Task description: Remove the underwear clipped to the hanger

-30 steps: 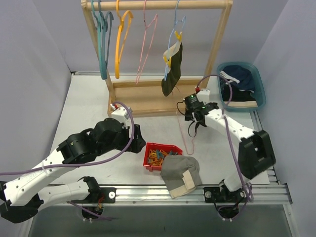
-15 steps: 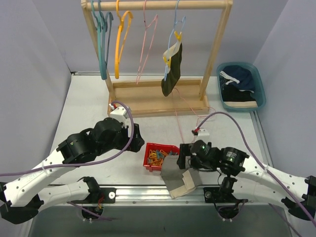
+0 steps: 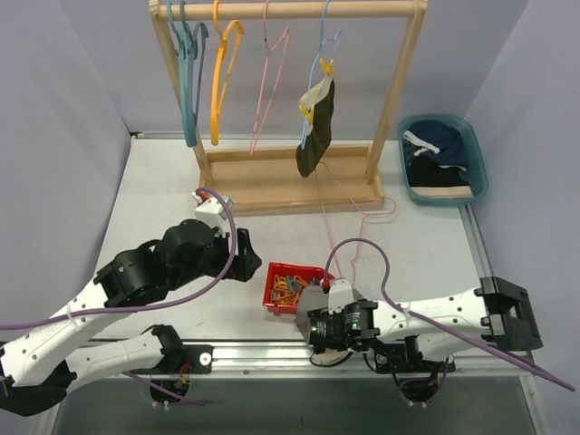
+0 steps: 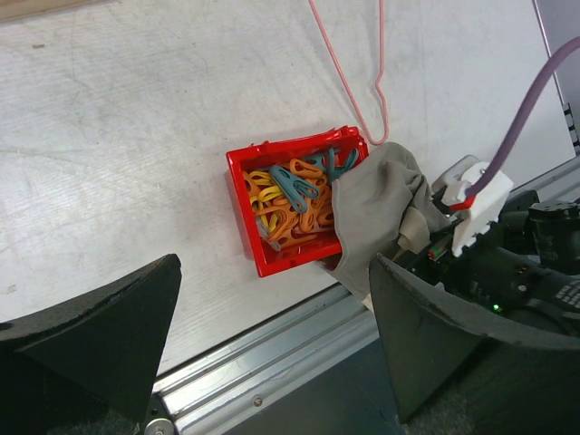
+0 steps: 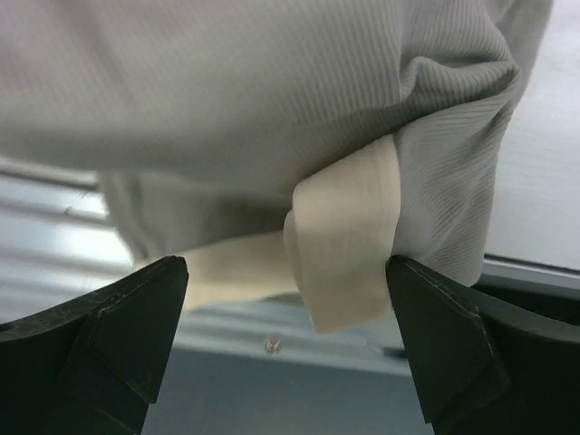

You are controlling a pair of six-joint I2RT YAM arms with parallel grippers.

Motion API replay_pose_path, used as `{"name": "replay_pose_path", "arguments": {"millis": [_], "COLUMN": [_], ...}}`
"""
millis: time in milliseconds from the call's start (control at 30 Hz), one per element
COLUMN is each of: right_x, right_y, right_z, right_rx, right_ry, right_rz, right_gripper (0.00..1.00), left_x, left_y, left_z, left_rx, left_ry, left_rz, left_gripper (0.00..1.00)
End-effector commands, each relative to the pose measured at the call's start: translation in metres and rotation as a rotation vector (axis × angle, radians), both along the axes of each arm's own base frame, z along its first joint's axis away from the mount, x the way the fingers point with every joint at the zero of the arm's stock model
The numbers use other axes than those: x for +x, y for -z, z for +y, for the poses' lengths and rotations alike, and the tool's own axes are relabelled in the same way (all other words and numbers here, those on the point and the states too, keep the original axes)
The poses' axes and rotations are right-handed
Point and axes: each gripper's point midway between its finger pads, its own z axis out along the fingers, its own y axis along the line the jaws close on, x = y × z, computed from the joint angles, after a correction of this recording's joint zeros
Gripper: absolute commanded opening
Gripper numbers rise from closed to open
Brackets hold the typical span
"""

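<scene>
The dark olive-black underwear [image 3: 315,127] hangs from a blue hanger [image 3: 324,54] on the wooden rack, held by yellow clips. The grey-beige underwear [image 4: 376,208] lies at the table's near edge, against the red bin. It fills the right wrist view [image 5: 272,91], its pale waistband [image 5: 349,245] folded. My right gripper [image 3: 317,328] is open over it, the waistband fold between its spread fingers [image 5: 285,362]. The navy underwear [image 3: 441,145] lies in the blue basin. My left gripper [image 3: 245,263] is open and empty [image 4: 272,353], above the table left of the bin.
A red bin [image 3: 272,292] of orange and blue clips sits near the front edge. A pink hanger [image 3: 349,227] lies on the table. The wooden rack [image 3: 403,91] holds teal, orange and pink hangers. The blue basin [image 3: 480,172] stands at the right.
My right arm has swung from near the rack down to the table's near edge, its gripper now over the grey-beige underwear. My left arm shifted slightly.
</scene>
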Motion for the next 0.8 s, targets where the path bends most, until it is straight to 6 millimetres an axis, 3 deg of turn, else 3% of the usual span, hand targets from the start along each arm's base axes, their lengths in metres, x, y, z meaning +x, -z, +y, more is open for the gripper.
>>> {"name": "replay_pose_path", "arguments": {"millis": [0, 167, 267, 367, 400, 500, 600, 667, 700, 733, 767], "right_x": [0.024, 0.042, 0.045, 0.045, 0.044, 0.040, 0.036, 0.033, 0.032, 0.032, 0.034], "right_y": [0.010, 0.014, 0.017, 0.013, 0.014, 0.013, 0.003, -0.020, -0.030, -0.061, -0.076], "right_z": [-0.021, -0.019, -0.010, -0.011, -0.014, -0.017, -0.021, -0.009, -0.014, 0.003, 0.004], "right_rx": [-0.094, -0.055, 0.032, 0.073, 0.073, 0.093, 0.103, 0.167, 0.156, 0.247, 0.274], "right_ry": [0.109, 0.156, 0.180, 0.189, 0.193, 0.204, 0.207, 0.204, 0.207, 0.194, 0.202], "right_rz": [-0.150, -0.261, -0.273, -0.281, -0.275, -0.247, -0.235, -0.237, -0.247, -0.276, -0.299], "right_gripper": [0.99, 0.90, 0.74, 0.51, 0.29, 0.00, 0.00, 0.00, 0.00, 0.00, 0.00], "left_x": [0.000, -0.002, -0.003, -0.003, -0.004, -0.004, -0.006, -0.006, -0.006, -0.007, -0.007], "left_y": [-0.004, -0.004, -0.005, -0.004, -0.004, -0.003, -0.004, -0.005, -0.006, -0.006, -0.008], "left_z": [0.007, 0.008, 0.008, 0.007, 0.007, 0.005, 0.004, 0.005, 0.005, 0.006, 0.006], "left_rx": [-0.015, -0.025, -0.035, -0.041, -0.045, -0.050, -0.057, -0.060, -0.061, -0.063, -0.066], "left_ry": [-0.020, -0.020, -0.018, -0.019, -0.015, -0.012, -0.010, -0.010, -0.009, -0.010, -0.010], "left_rz": [-0.015, -0.015, -0.013, -0.010, -0.009, -0.004, 0.001, 0.000, -0.001, -0.002, -0.005], "left_gripper": [0.94, 0.94, 0.94, 0.94, 0.94, 0.94, 0.94, 0.94, 0.94, 0.94, 0.94]}}
